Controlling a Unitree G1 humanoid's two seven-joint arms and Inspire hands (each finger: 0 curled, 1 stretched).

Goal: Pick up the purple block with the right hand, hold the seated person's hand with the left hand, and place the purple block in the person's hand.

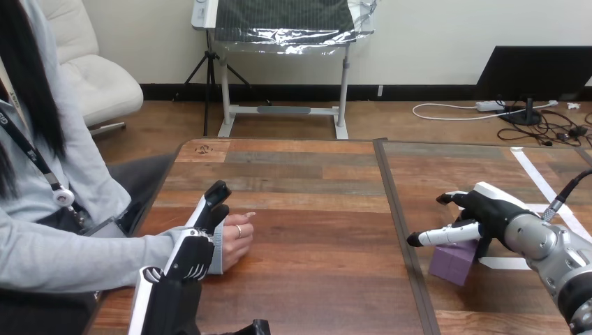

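Currently, right hand (489,213) fingers (447,235) spread over purple block (452,264), left hand (192,255) fingers (215,199) straight in the air, clear of person's hand (236,241)

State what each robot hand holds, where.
Right hand: fingers around the purple cube block on the table; hold cannot be told. Left hand: nothing, open in the air above the table.
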